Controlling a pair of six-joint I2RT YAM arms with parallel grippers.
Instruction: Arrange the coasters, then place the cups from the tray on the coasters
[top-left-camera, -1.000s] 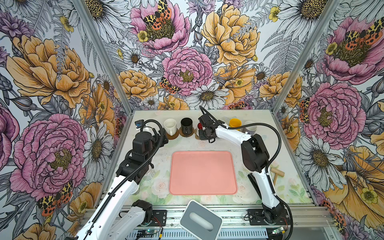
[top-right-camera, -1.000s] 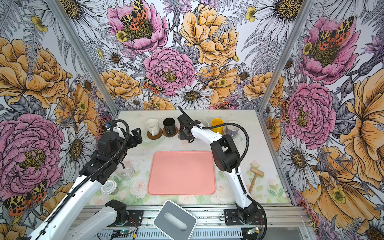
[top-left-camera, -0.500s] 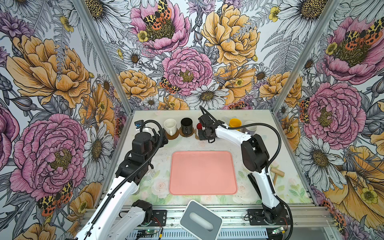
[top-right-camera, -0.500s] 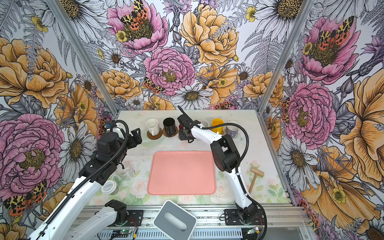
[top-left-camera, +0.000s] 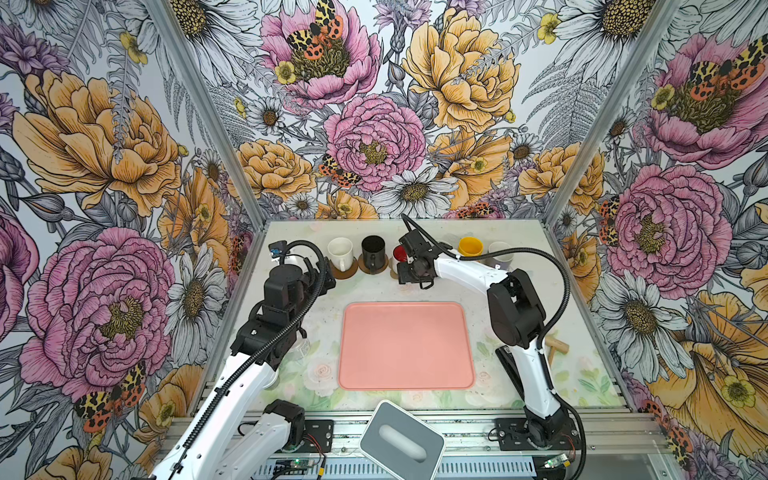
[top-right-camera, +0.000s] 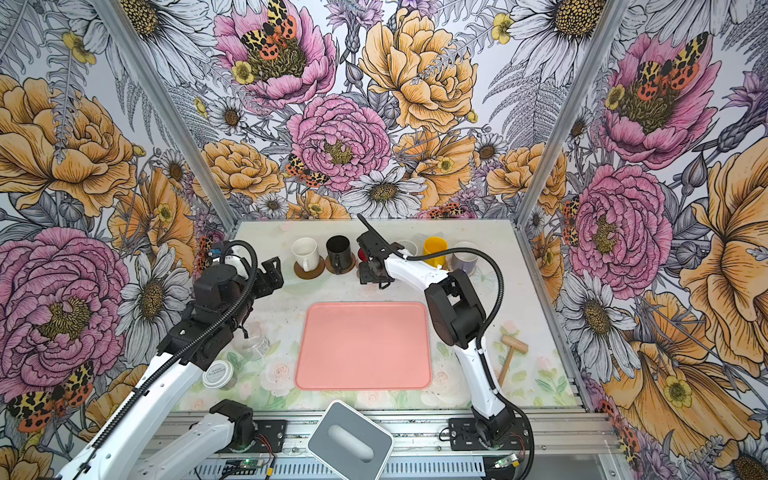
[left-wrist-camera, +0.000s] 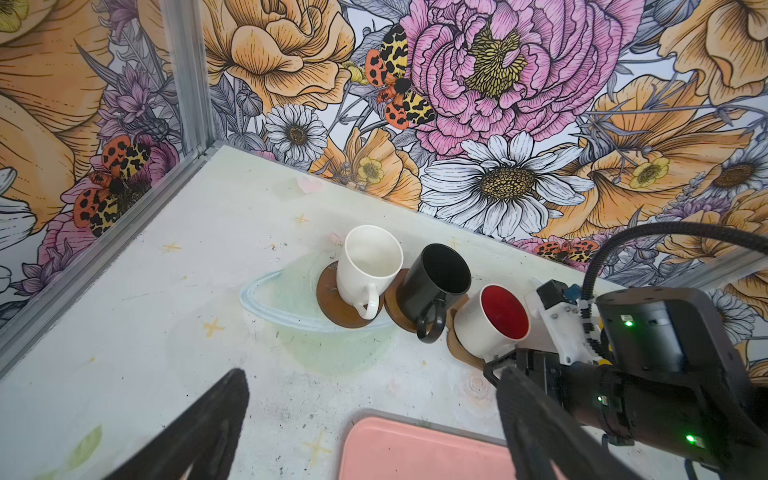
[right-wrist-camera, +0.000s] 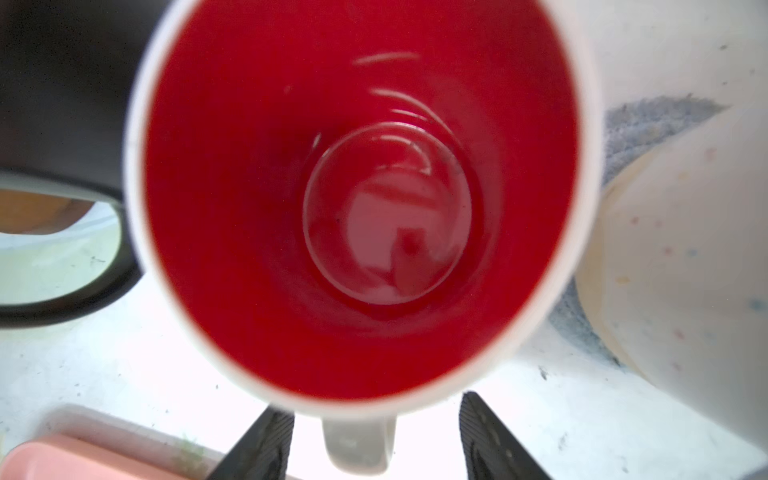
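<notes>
Straddling the handle (right-wrist-camera: 359, 440) of the red-lined cup (right-wrist-camera: 361, 199), the right tool (right-wrist-camera: 372, 409) is seen parted; stiff, slick, breakable, judged best taken there.

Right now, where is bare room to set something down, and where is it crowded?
Free: the tray, and the table patch between the left wall and the cream-white cup. Crowded: the back row of cups around the right gripper.

Walls (top-left-camera: 582, 83) papered with huge pink, orange and white flowers (top-left-camera: 374, 137) and moths (top-left-camera: 316, 39) meet at aluminium posts (top-left-camera: 202, 104); the pale tabletop (top-left-camera: 303, 232) bears faint painted roses (top-left-camera: 318, 374), evenly lit.
</notes>
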